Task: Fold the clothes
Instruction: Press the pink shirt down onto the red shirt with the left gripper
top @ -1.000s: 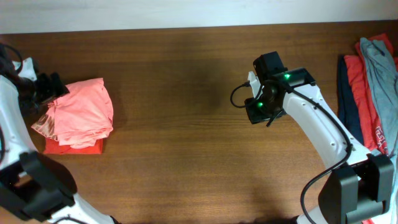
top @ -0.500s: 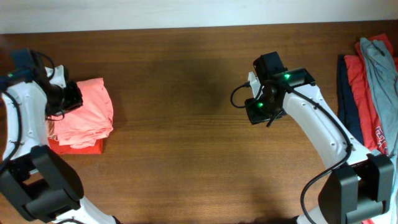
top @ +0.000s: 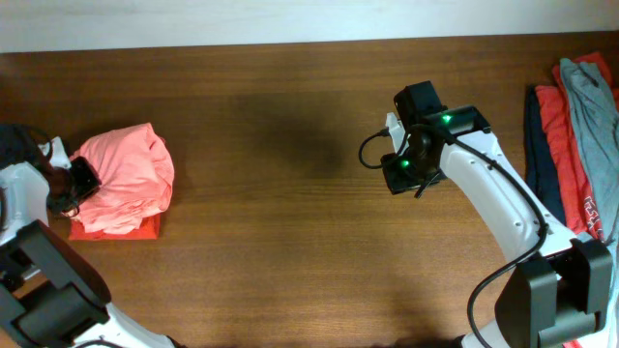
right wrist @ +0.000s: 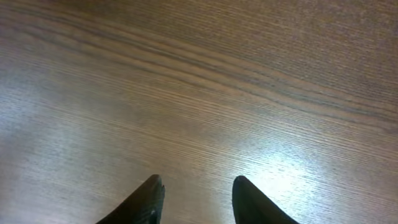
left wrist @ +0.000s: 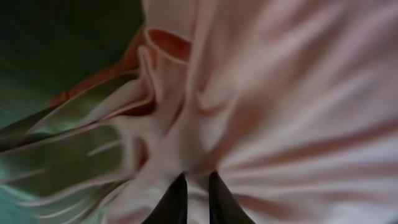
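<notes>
Left end effector (left wrist: 196,179) swung back left, clamped on pink shirt (top: 131,174) bunched to its right; right end effector (right wrist: 198,184) apart, distant.

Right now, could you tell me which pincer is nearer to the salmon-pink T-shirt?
Left. The left pincer is pinched on the salmon-pink T-shirt at its left edge; the right pincer hovers over the table well to its right.

Worktop (top: 280,251): dark brown wood, its grain running left to right, filling nearly the whole overhead view. Pale strip (top: 290,19) lying along the far edge; wall or floor, cannot tell. Soft shadow (top: 290,126) darkening the middle. Light glancing off the wood in a bright patch (right wrist: 280,165).
</notes>
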Robot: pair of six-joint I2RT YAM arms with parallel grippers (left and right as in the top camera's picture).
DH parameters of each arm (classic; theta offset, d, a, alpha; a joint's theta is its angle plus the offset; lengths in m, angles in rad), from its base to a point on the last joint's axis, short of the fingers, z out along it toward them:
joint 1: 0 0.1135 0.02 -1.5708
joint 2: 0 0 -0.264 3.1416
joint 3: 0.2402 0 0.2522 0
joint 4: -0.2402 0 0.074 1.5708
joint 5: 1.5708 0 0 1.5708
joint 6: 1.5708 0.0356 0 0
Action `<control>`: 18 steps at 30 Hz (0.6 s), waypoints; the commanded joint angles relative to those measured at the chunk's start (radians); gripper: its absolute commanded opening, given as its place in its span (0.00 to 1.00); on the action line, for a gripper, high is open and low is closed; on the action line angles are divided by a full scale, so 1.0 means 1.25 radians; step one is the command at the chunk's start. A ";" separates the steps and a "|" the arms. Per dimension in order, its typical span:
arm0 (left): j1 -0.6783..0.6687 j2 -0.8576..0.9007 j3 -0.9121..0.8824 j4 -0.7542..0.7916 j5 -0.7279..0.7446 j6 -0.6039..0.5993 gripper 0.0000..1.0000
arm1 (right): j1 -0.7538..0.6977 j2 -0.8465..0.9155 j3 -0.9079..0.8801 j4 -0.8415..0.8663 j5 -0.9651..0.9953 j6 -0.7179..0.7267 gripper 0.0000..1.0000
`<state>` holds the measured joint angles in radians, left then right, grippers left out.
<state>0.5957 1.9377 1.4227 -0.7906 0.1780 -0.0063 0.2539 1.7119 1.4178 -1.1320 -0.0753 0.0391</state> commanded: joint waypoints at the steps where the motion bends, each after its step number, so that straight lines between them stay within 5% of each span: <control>1: 0.022 0.062 -0.013 0.003 0.008 -0.036 0.14 | -0.005 -0.005 0.009 -0.006 0.004 -0.005 0.41; 18: 0.032 0.058 0.010 -0.021 0.071 -0.055 0.31 | -0.005 -0.005 0.009 -0.016 0.005 -0.005 0.41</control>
<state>0.6338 2.0140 1.4246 -0.8009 0.2302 -0.0650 0.2539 1.7119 1.4178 -1.1488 -0.0750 0.0406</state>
